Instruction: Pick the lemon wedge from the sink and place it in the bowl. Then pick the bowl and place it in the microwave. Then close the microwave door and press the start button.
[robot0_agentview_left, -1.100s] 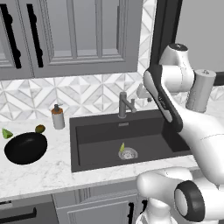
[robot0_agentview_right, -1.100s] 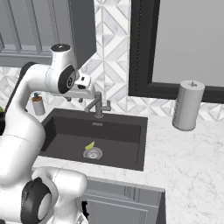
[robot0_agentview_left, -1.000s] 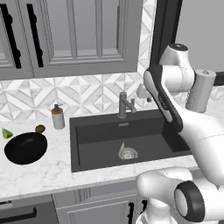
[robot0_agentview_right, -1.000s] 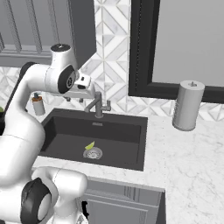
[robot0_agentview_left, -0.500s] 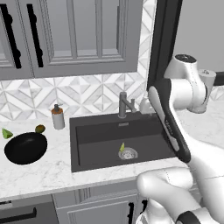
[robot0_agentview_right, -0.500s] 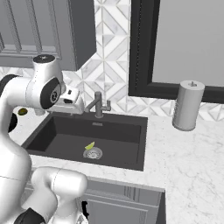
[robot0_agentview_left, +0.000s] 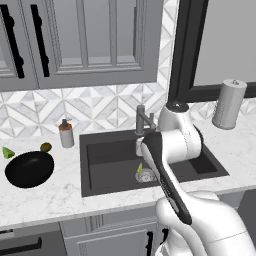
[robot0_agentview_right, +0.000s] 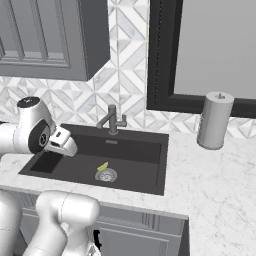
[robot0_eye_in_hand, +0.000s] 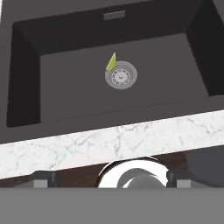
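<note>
Fingers (robot0_eye_in_hand: 110, 180) stood wide apart and empty above the sink (robot0_eye_in_hand: 26, 78), ready to descend on the lemon wedge (robot0_eye_in_hand: 111, 62) (lying against the drain (robot0_eye_in_hand: 120, 75)).

One pale yellow-green pointed lemon wedge (robot0_eye_in_hand: 111, 62), one glossy black round bowl (robot0_agentview_left: 29, 169), one brighter green wedge (robot0_agentview_left: 7, 152), one olive-brown round fruit (robot0_agentview_left: 45, 147), one small soap bottle (robot0_agentview_left: 65, 134) and one grey cylindrical canister (robot0_agentview_left: 229, 104) are present.
</note>
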